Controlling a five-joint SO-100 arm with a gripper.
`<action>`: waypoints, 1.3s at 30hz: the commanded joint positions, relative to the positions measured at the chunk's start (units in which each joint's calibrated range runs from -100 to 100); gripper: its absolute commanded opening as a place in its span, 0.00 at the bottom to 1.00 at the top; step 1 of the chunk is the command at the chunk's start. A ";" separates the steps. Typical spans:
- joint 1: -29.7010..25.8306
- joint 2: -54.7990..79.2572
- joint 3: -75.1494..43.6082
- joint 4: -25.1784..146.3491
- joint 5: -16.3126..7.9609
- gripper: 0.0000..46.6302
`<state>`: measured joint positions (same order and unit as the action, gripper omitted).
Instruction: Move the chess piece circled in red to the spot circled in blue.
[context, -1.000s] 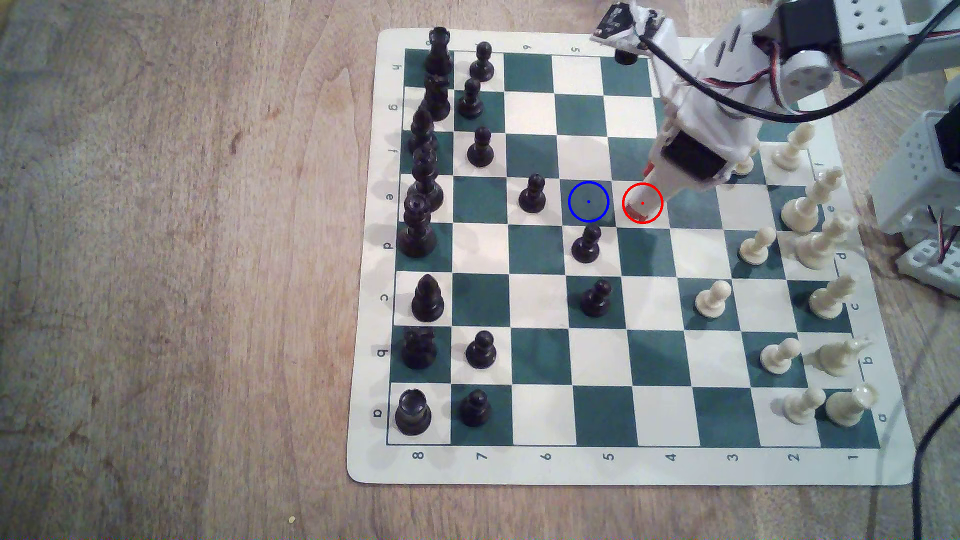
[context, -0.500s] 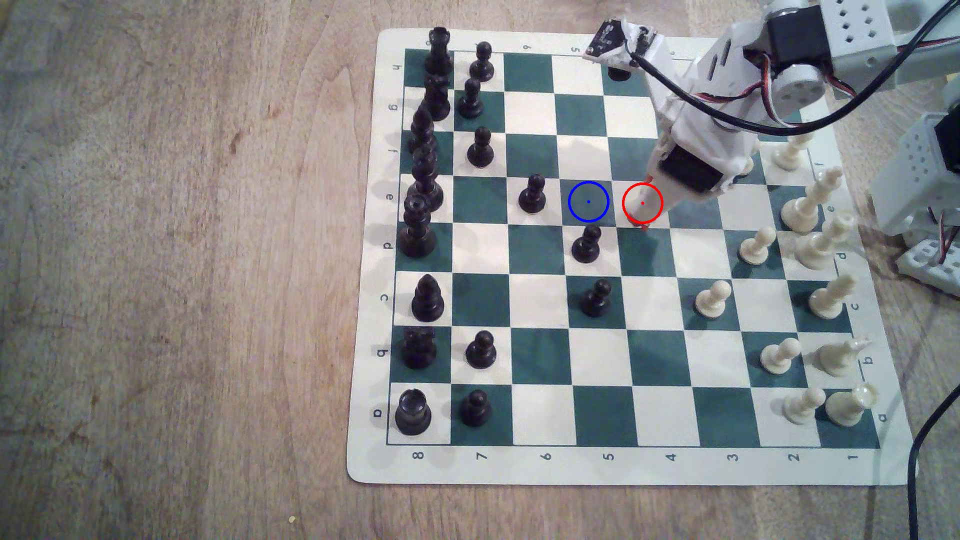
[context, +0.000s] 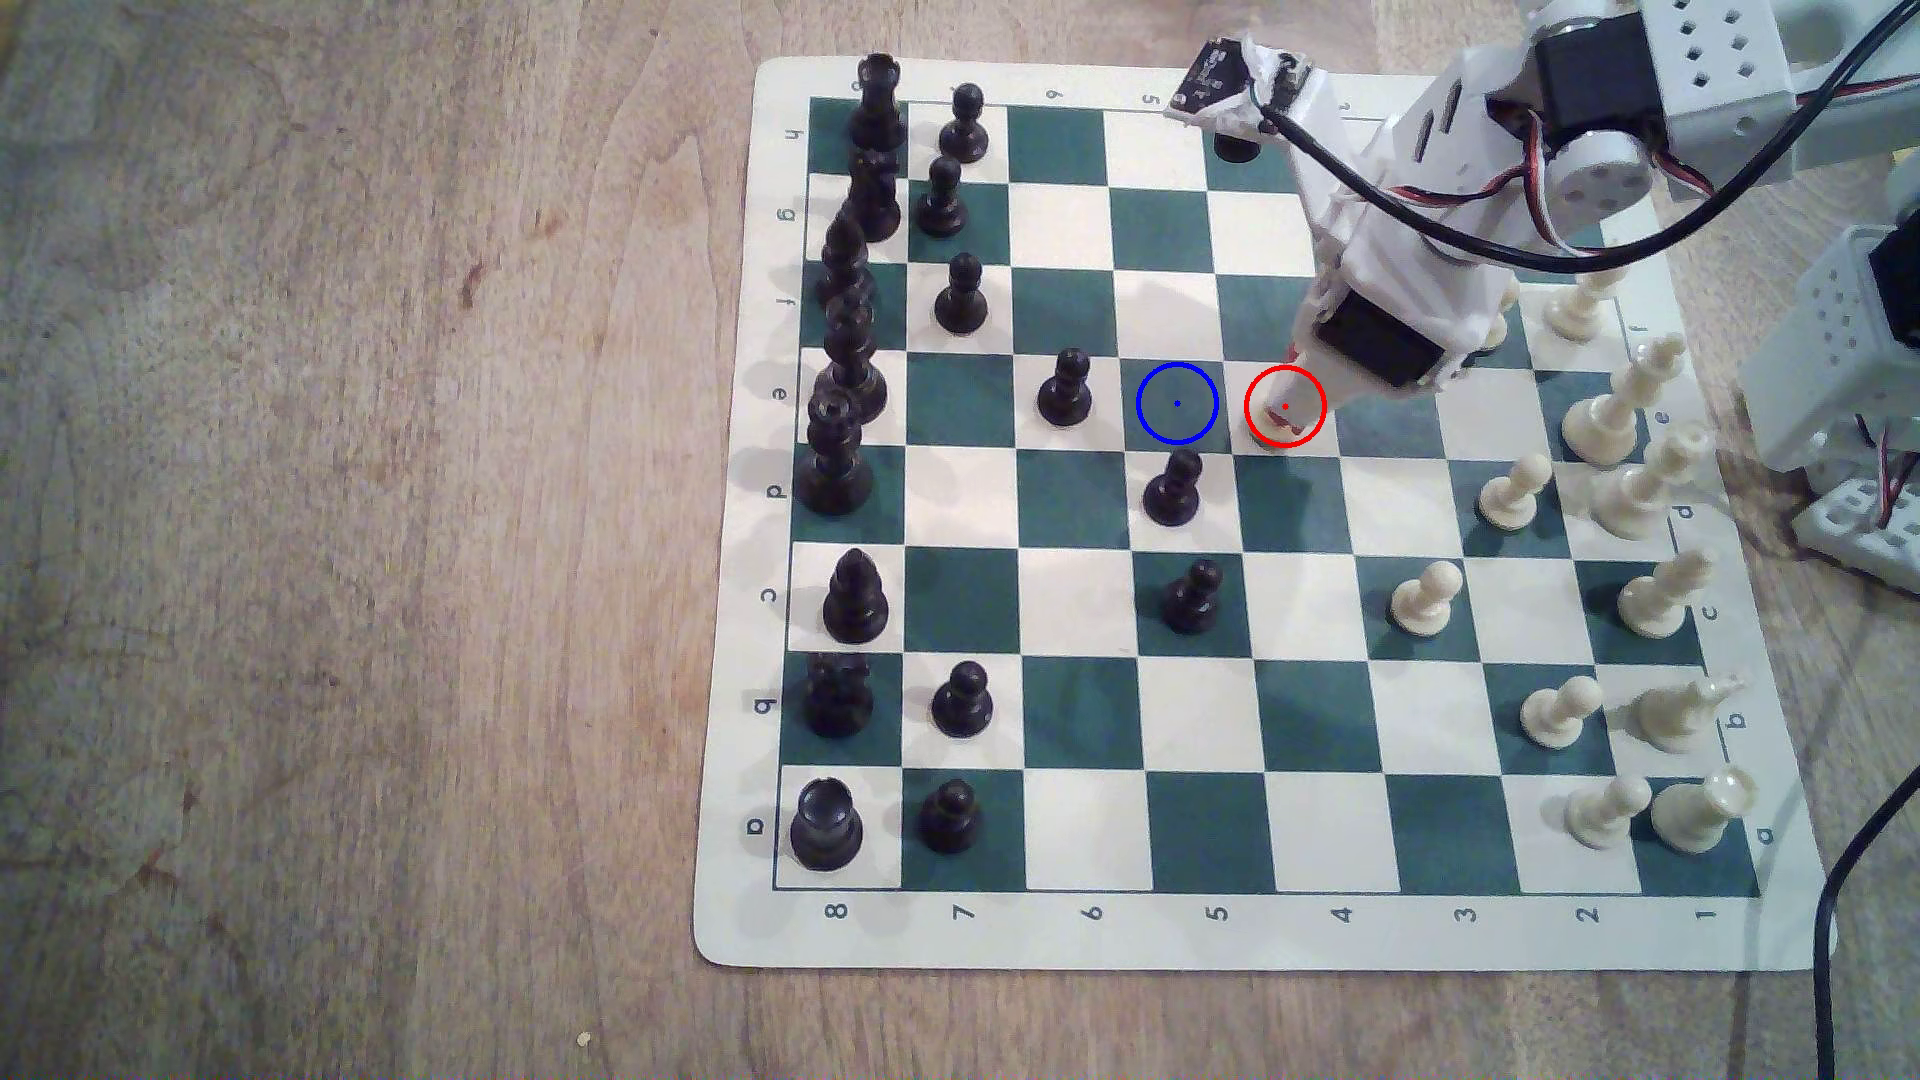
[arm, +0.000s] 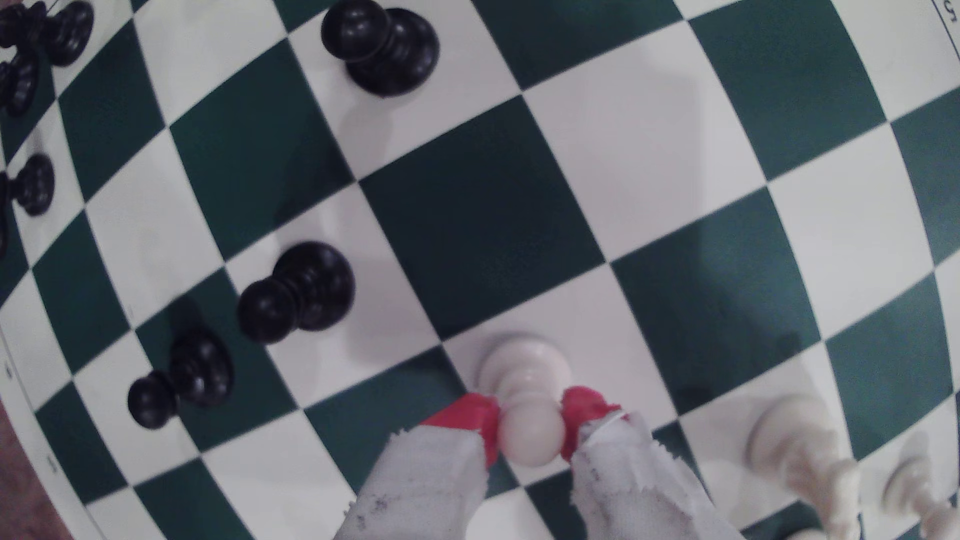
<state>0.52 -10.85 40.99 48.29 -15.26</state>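
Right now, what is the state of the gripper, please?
Gripper: closed on the round head of the cream pawn, which stands on a white square.

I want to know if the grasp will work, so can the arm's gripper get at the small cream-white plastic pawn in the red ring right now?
Probably yes. In the wrist view the gripper has its red fingertips on both sides of the small cream-white plastic pawn's ball head, seemingly touching it.

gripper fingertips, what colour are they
Red, on the gripper fingertips; the wrist view shows it best.
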 joint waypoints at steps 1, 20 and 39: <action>-0.24 -2.65 -3.00 -0.29 0.24 0.01; 0.54 -12.24 -18.86 13.38 1.76 0.01; -2.04 12.04 -31.28 9.70 2.44 0.01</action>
<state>-0.96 0.21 15.14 58.41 -13.36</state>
